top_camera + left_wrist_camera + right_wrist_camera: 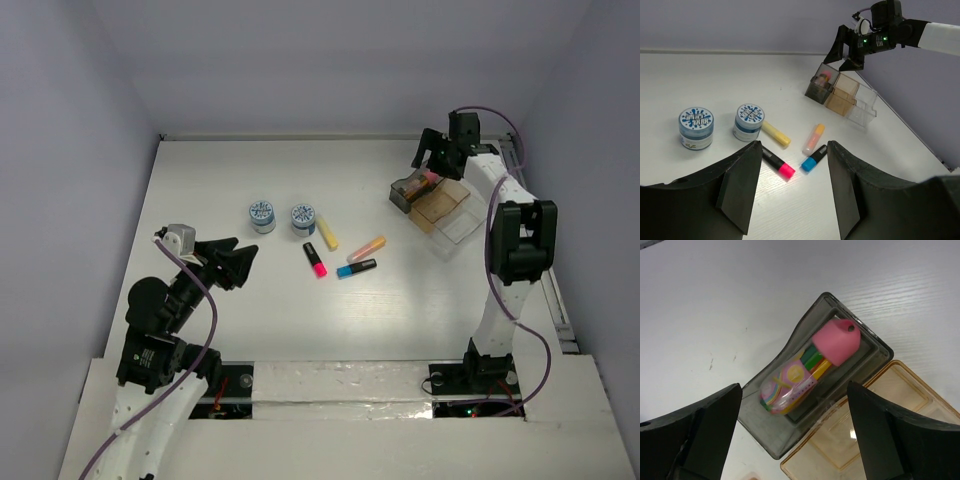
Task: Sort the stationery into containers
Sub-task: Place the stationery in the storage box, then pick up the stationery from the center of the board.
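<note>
The glue stick (810, 367) lies lengthwise in the smoky grey tray (767, 437), pink cap toward the far end, and nothing grips it. The right gripper (794, 387) hangs directly over it with its fingers (715, 420) spread wide to either side, clear of the stick and of the tray walls. The step in hand looks like the release and withdrawal, and the way to do it well is to rise straight up with the fingers kept spread. A sideways drift could catch the cap, which seems to sit a little high, or nudge the light row of trays. These three, with the clear tray (455, 232) last, stand near the table's (250, 330) right edge, toward its far right corner. Only once above the rims should the arm swing toward the middle of the table. There two blue-white rolls (262, 215) stand side by side, with the yellow highlighter (327, 232), orange highlighter (367, 247), pink-black highlighter (315, 259) and blue-black highlighter (356, 268) lying close together just beside them. The left gripper (795, 145) hovers nearer the left edge, fingers partly apart and holding nothing. It is well placed for the rolls, so each arm should keep to its own side.
</note>
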`<state>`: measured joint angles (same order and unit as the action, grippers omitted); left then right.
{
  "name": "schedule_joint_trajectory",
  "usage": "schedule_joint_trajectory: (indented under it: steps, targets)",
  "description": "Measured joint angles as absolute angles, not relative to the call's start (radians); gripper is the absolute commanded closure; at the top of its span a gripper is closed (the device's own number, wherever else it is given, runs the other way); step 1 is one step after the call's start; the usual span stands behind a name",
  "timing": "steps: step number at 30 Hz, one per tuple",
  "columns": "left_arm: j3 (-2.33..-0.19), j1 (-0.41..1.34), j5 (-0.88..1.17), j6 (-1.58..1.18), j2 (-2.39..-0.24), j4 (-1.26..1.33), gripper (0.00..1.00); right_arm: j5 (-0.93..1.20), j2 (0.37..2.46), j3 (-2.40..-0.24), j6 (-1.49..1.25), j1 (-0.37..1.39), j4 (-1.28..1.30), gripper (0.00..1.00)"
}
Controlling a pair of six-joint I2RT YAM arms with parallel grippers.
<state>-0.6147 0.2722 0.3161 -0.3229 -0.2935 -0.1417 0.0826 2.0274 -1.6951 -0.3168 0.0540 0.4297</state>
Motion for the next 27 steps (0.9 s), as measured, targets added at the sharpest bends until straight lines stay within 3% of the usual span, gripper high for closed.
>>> schedule_joint_trajectory:
  steps: [6, 8, 9, 10, 11, 13, 14, 16, 18, 21, 22, 24, 27]
  targets:
    - [-0.615, 0.272, 0.319, -0.323, -0.293, -0.138, 0.49, 0.037, 1.989, -1.700, -0.303, 0.057, 0.438, 0.08]
    - [-0.615, 0.272, 0.319, -0.323, -0.293, -0.138, 0.49, 0.016, 1.963, -1.698, -0.291, 0.062, 0.437, 0.33]
    - [-0.615, 0.272, 0.319, -0.323, -0.293, -0.138, 0.49, 0.004, 1.941, -1.687, -0.286, 0.068, 0.427, 0.53]
    - [-0.615, 0.272, 0.319, -0.323, -0.293, -0.137, 0.50, -0.003, 1.919, -1.670, -0.280, 0.076, 0.414, 0.90]
    - [-0.615, 0.272, 0.319, -0.323, -0.293, -0.137, 0.52, -0.010, 1.884, -1.641, -0.275, 0.091, 0.399, 0.97]
    - [-0.615, 0.267, 0.320, -0.323, -0.292, -0.135, 0.60, -0.019, 1.825, -1.596, -0.273, 0.136, 0.382, 1.00]
    - [-0.615, 0.266, 0.320, -0.323, -0.292, -0.134, 0.77, -0.020, 1.797, -1.571, -0.268, 0.170, 0.359, 1.00]
    - [-0.615, 0.265, 0.314, -0.324, -0.290, -0.131, 0.96, -0.021, 1.756, -1.525, -0.258, 0.259, 0.317, 0.94]
    - [-0.615, 0.262, 0.308, -0.320, -0.290, -0.131, 1.00, -0.015, 1.741, -1.488, -0.250, 0.356, 0.274, 0.85]
    - [-0.615, 0.259, 0.298, -0.318, -0.290, -0.131, 0.98, 0.013, 1.748, -1.424, -0.236, 0.510, 0.216, 0.33]
    - [-0.615, 0.257, 0.295, -0.318, -0.290, -0.131, 0.90, 0.025, 1.756, -1.407, -0.234, 0.556, 0.209, 0.10]
    - [-0.615, 0.253, 0.291, -0.315, -0.289, -0.131, 0.82, 0.047, 1.784, -1.399, -0.217, 0.624, 0.207, 0.01]
    - [-0.615, 0.253, 0.288, -0.316, -0.289, -0.131, 0.74, 0.064, 1.858, -1.421, -0.197, 0.688, 0.210, 0.00]
